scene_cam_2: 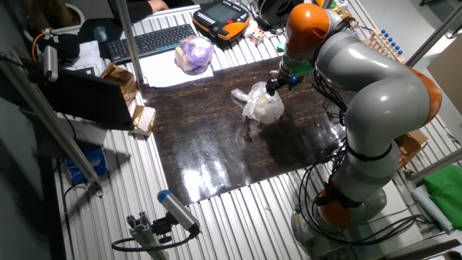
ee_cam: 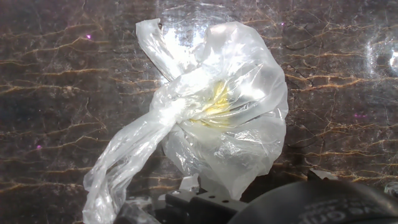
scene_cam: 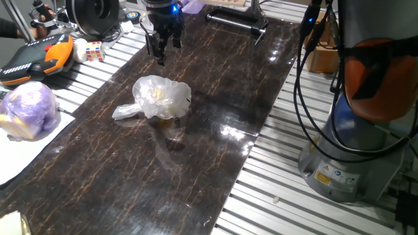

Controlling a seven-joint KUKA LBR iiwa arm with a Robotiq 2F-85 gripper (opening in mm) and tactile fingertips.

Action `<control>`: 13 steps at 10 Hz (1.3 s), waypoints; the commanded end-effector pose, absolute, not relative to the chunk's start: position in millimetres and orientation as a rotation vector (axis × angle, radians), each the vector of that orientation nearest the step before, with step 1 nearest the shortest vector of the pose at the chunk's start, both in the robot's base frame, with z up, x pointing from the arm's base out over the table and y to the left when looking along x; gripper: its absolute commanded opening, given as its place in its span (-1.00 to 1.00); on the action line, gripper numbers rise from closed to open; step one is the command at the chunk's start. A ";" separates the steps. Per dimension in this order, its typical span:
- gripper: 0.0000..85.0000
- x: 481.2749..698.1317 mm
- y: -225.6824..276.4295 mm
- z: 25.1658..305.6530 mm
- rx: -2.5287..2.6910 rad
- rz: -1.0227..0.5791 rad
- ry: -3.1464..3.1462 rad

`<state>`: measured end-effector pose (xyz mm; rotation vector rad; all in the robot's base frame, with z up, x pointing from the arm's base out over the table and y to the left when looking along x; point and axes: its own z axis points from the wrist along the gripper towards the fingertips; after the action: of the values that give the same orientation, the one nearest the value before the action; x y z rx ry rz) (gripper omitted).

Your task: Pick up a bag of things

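While the bag of things (scene_cam: pixel 160 98) lay on the dark marble-patterned mat (scene_cam: pixel 215 85), its twisted tail (ee_cam: pixel 124 162) trailing away from the purple bundle (scene_cam: pixel 29 109), the gripper (scene_cam: pixel 161 47) hung above the mat just beyond the bag, apart from it, fingers fully parted and holding nothing.

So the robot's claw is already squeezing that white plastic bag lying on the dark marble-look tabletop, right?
Not quite. The gripper hangs above the white plastic bag, not squeezing it; one fixed view shows clear space between them. The bag does lie on the dark marble-look tabletop.
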<state>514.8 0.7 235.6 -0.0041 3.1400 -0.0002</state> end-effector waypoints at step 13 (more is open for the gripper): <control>-0.98 514.2 0.9 235.3 -0.388 -0.223 3.462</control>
<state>514.2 0.9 235.5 -0.3875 3.4621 -0.2227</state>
